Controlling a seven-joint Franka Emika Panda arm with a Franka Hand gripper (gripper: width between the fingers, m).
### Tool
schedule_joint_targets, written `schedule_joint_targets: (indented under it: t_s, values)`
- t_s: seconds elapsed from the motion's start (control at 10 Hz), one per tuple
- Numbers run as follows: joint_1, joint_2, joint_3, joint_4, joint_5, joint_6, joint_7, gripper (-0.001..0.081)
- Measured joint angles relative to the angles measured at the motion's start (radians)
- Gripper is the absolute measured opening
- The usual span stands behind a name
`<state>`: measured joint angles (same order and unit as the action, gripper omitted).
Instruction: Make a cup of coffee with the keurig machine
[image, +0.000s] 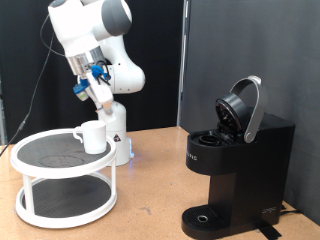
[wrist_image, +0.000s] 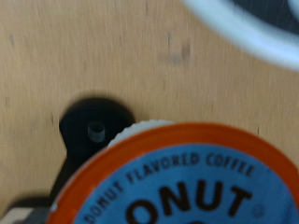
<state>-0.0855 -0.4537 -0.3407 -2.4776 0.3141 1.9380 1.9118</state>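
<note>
My gripper (image: 102, 100) hangs at the exterior view's upper left, just above the white cup (image: 92, 136), and is shut on a coffee pod. In the wrist view the pod (wrist_image: 177, 182) fills the lower right of the frame close up, with an orange rim and a blue lid with black lettering. The cup stands upright on the top tier of a round white shelf (image: 30, 150). The black keurig machine (image: 240, 165) stands at the exterior view's right with its hinged lid (image: 245, 108) raised and the pod chamber open. Its round drip tray (image: 205, 218) is bare.
The two-tier white shelf sits on a wooden table (image: 150, 200); its white rim also shows in the wrist view (wrist_image: 252, 33). A black part (wrist_image: 89, 126) shows behind the pod; I cannot tell what it is. A dark panel stands behind the machine.
</note>
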Motion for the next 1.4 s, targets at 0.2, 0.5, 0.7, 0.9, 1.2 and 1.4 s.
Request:
schedule_joint_targets:
  t_s: [0.2, 0.5, 0.7, 0.9, 1.2, 1.4]
  values:
    - [0.046, 0.001, -0.003, 0.039, 0.162, -0.093, -0.008, 0.0397]
    - [0.082, 0.002, 0.031, 0.071, 0.269, -0.099, 0.042, 0.0397]
    - [0.081, 0.003, 0.026, 0.071, 0.282, -0.121, 0.039, 0.0397]
    - [0.099, 0.011, 0.029, 0.078, 0.38, -0.135, 0.038, 0.0397]
    - [0.137, 0.051, 0.078, 0.117, 0.45, -0.113, 0.072, 0.0397]
    - [0.155, 0.08, 0.125, 0.142, 0.467, -0.073, 0.1, 0.0397]
